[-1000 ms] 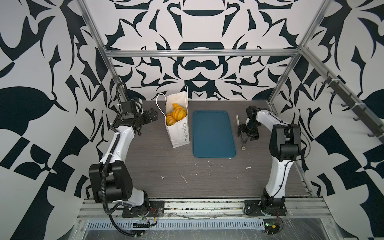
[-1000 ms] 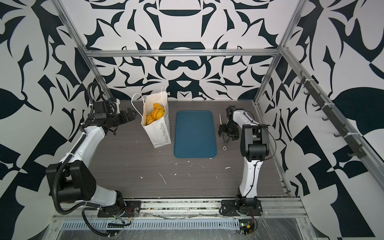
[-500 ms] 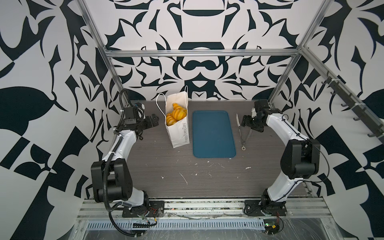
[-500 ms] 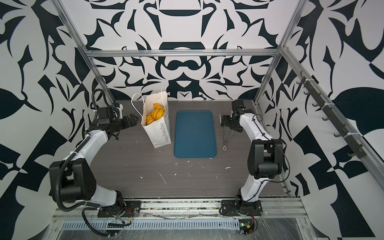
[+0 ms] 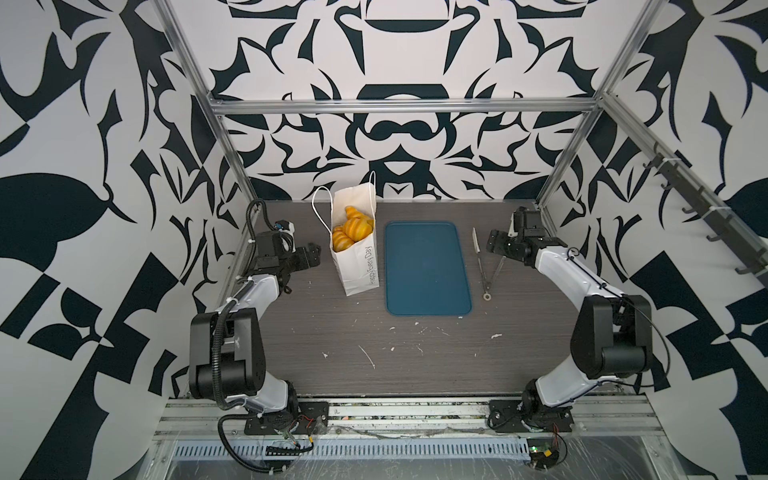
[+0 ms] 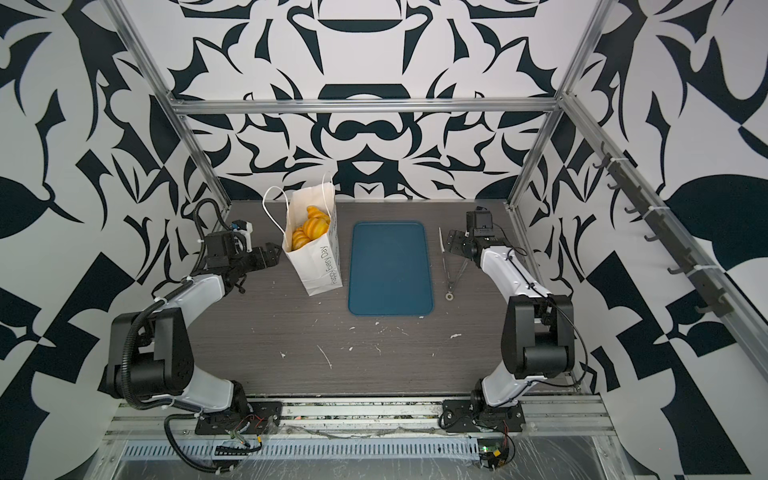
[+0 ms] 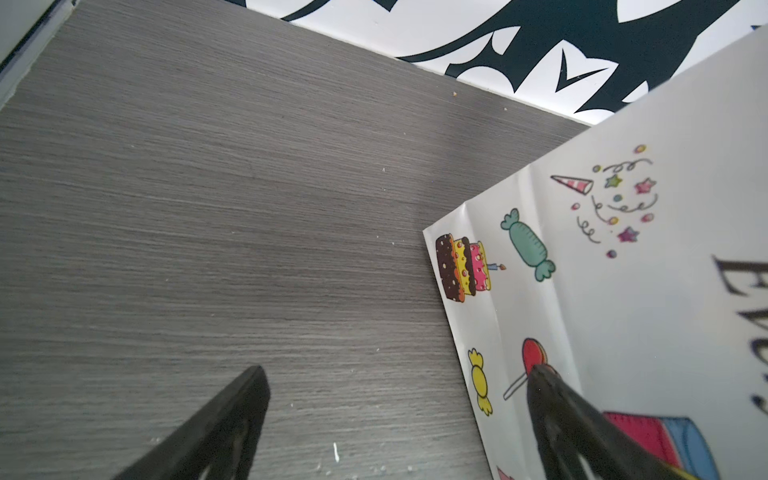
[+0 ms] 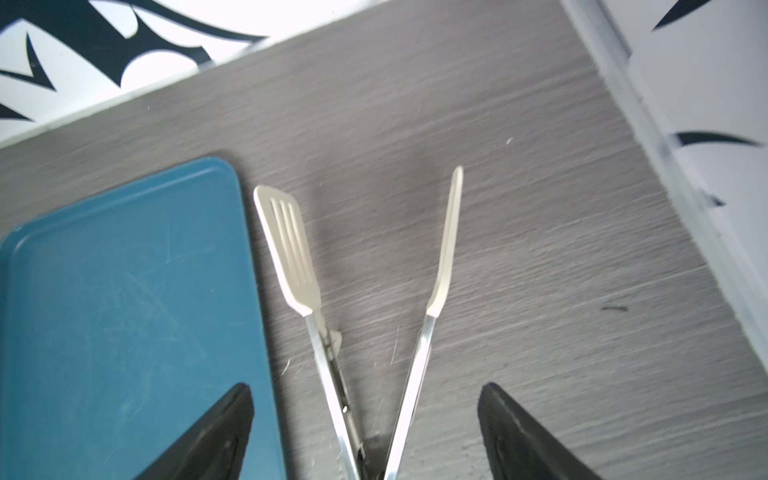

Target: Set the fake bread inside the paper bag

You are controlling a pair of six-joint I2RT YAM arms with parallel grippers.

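Note:
The paper bag [image 5: 360, 266] [image 6: 322, 266] stands upright at the back left of the table, white with "Happy Every Day" on its side. Several golden-orange pieces of fake bread [image 5: 351, 229] [image 6: 311, 229] fill its open mouth. My left gripper [image 5: 315, 254] [image 6: 275, 253] [image 7: 399, 374] is open and empty, low beside the bag's left wall; in the left wrist view one fingertip [image 7: 544, 382] overlaps the bag's printed side [image 7: 623, 291]. My right gripper [image 5: 493, 245] [image 6: 451, 245] [image 8: 365, 390] hangs open above metal tongs [image 5: 487, 270] [image 6: 451, 272] [image 8: 289, 249] lying spread on the table.
A flat blue tray [image 5: 427, 270] [image 6: 390, 270] [image 8: 124, 311] lies between the bag and the tongs, nothing on it. The bag's cord handles [image 5: 322, 208] stick up and out to the left. Patterned walls close in the back and both sides.
The right arm has swung its elbow out to the right and lifted off the tongs, which stay on the table. The left gripper has dropped a little nearer the bag's side.

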